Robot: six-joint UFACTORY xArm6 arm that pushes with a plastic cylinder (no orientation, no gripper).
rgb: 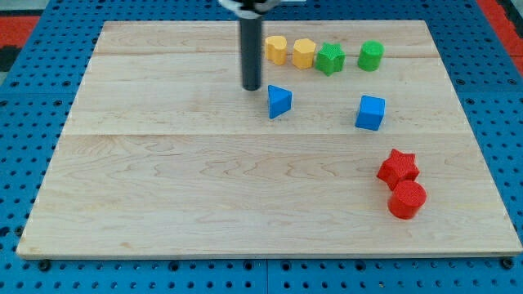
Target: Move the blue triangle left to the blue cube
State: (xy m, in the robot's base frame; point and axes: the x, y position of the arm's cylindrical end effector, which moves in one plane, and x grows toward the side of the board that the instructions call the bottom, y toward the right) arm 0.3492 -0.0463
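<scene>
The blue triangle [279, 101] lies on the wooden board, a little above its middle. The blue cube [370, 112] sits to the view's right of it, with a clear gap between them. My tip [252, 87] is the lower end of the dark rod that comes down from the view's top. It stands just to the view's left of the blue triangle and slightly above it, close to it but apart.
Two yellow blocks [276, 49] [304, 53], a green star [330, 58] and a green cylinder [370, 55] line up near the view's top. A red star [398, 167] and a red cylinder [407, 199] sit at the view's lower right. The wooden board [163, 188] lies on a blue pegboard.
</scene>
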